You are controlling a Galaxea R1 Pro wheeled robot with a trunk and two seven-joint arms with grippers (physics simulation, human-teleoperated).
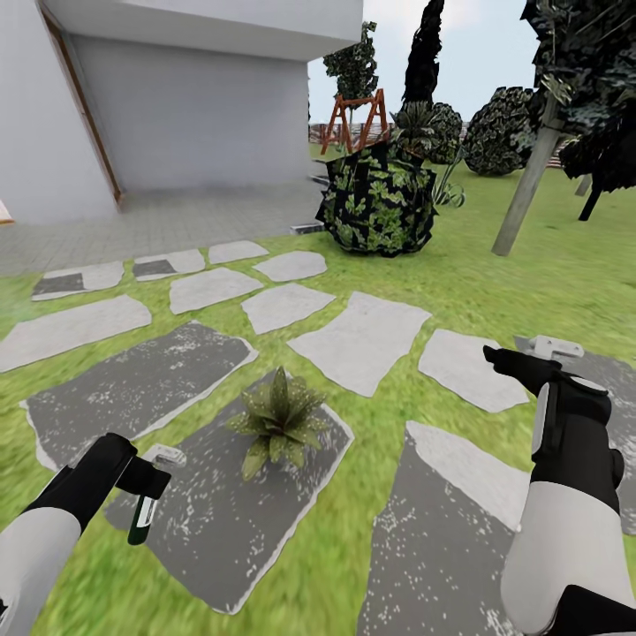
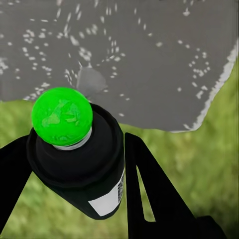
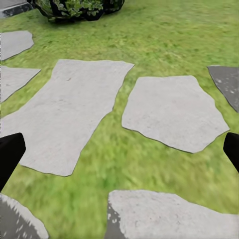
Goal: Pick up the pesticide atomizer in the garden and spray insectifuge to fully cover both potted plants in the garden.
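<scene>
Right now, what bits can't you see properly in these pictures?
- Potted plant, head view: its pot is hidden under the leaves.
- Pesticide atomizer, left wrist view: its label is mostly turned away and too blurred to read.
- Right end effector, right wrist view: its fingertips are cut off at the edges.
- Swing frame, head view: partly hidden behind the shrub.

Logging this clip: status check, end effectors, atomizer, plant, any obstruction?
Left end effector shut on pesticide atomizer, top showing green. Right end effector open, over grass. Potted plant on dark stepping stone; nothing between.
</scene>
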